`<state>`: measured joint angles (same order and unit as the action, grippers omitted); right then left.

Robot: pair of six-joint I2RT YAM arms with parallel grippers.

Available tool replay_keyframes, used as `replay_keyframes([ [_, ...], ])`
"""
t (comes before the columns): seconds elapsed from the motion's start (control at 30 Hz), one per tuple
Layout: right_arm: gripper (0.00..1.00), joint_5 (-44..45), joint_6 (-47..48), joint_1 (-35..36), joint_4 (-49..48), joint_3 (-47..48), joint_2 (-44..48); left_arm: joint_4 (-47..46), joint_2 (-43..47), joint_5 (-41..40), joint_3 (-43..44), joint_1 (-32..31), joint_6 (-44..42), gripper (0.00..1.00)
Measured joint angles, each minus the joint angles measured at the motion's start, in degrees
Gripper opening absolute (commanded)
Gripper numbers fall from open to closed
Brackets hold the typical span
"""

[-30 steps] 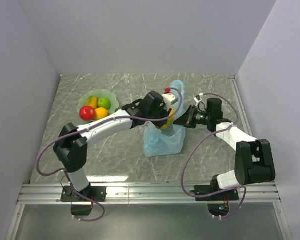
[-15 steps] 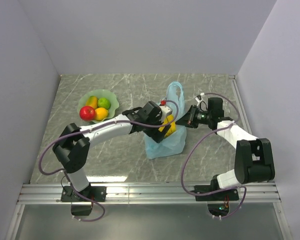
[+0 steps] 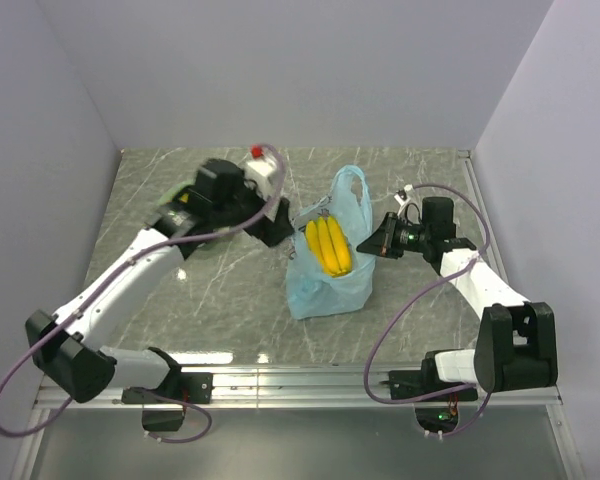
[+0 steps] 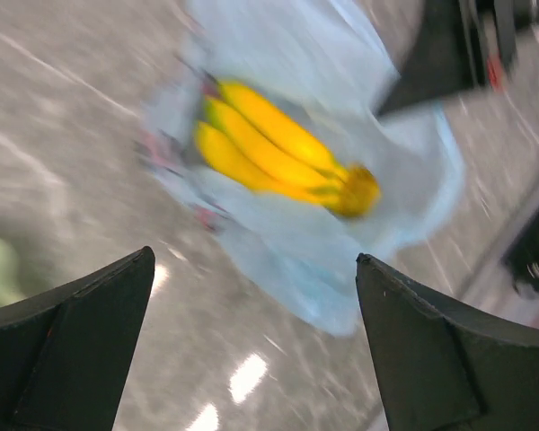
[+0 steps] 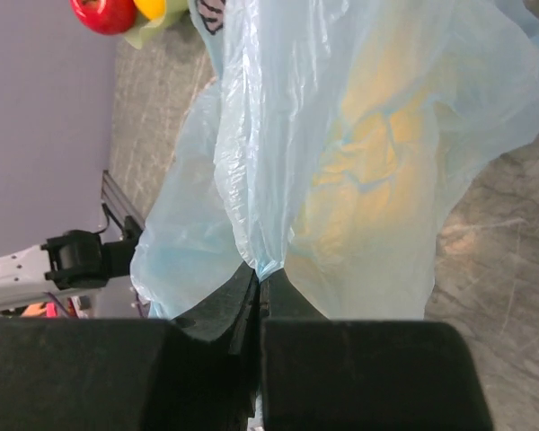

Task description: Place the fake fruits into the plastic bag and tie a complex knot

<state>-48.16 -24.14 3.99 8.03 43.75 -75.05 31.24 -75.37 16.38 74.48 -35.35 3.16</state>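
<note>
The light-blue plastic bag [image 3: 330,285] stands open in the middle of the table, with the yellow banana bunch [image 3: 328,246] lying inside it. My left gripper [image 3: 277,227] hovers open and empty just left of the bag; its wrist view looks down on the bananas [image 4: 269,148] in the bag [image 4: 341,251]. My right gripper [image 3: 376,240] is shut on the bag's right edge [image 5: 262,268]. The bananas show as a yellow patch [image 5: 368,171] through the film. A red apple [image 5: 103,13] and an orange-yellow fruit [image 5: 153,7] lie in the dish.
The pale green dish [image 5: 148,34] sits at the back left, mostly hidden under my left arm in the top view. Grey walls close in the marble table on three sides. A metal rail [image 3: 300,385] runs along the near edge.
My left gripper opened and let the banana bunch drop into the bag, then swung back and to the left, out of the bag. The right gripper kept hold of the bag's edge.
</note>
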Motion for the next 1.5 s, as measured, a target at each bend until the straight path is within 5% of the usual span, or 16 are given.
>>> replay_keyframes([
  [0.33, 0.0, 1.9, 3.9, 0.0, 2.7, -0.9, 0.7, 3.0, -6.5, -10.4, 6.3, 28.6, -7.3, 0.99],
  [0.47, 0.0, 2.3, 5.2, 0.2, 3.8, -0.9, 0.7, 6.4, -13.0, -14.9, 7.0, 35.4, -9.7, 0.99],
  [0.9, 0.0, 3.9, 10.9, 0.2, 10.0, 3.2, -0.5, 11.5, -23.7, -16.2, 10.8, 37.0, -15.0, 0.99],
  [1.43, 0.0, 4.2, 13.9, 0.2, 13.7, 5.2, -2.7, 13.5, -24.0, -14.6, 4.4, 37.2, -17.4, 0.99],
  [1.5, 0.0, 4.2, 14.2, 0.2, 13.9, 5.6, -3.1, 13.5, -24.1, -14.6, 4.3, 37.2, -17.6, 0.91],
])
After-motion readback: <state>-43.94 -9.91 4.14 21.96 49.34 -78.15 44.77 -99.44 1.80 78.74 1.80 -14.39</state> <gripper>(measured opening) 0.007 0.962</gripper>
